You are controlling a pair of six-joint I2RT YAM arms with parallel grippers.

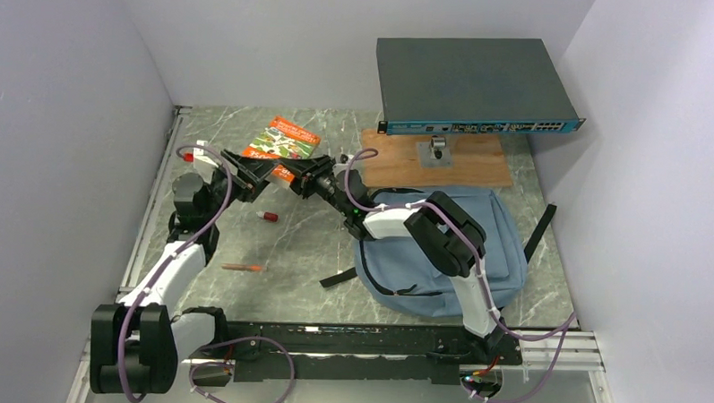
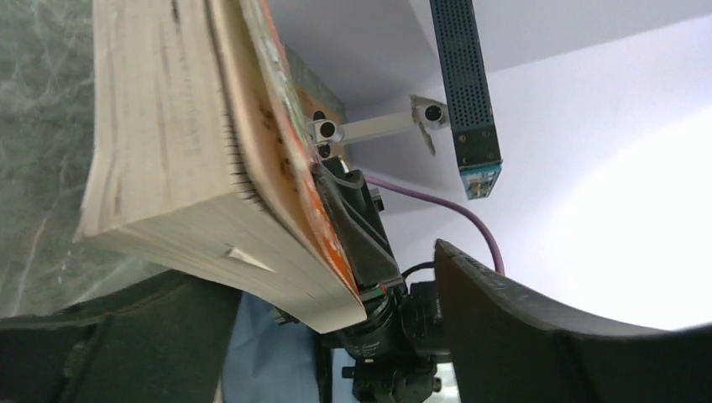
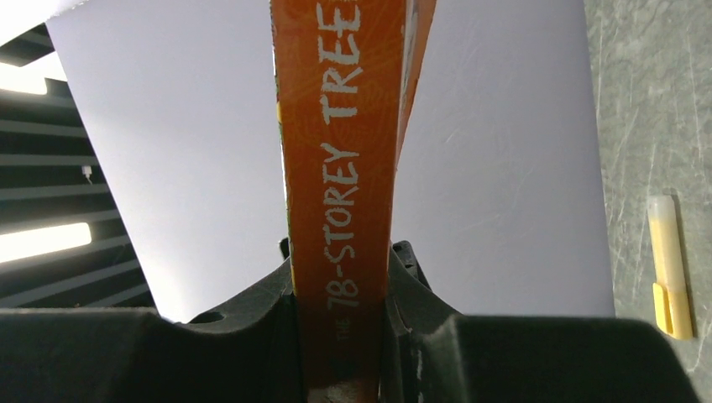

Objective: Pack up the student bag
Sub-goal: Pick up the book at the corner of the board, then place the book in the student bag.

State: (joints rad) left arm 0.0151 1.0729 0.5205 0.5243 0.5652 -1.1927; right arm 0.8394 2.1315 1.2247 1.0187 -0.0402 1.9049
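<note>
The book [image 1: 282, 139] is clamped by its spine in the right pincer [image 3: 340, 269], that arm being stretched toward 10 o'clock. The left pincer [image 1: 251, 173] is spread wide around the page edge. The bag [image 1: 509, 238] is seen on the tabletop [image 1: 307, 245], at 4 o'clock from the book.

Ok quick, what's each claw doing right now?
Left claw: open wide beside the orange book, not gripping it.
Right claw: closed on that book's spine.
</note>
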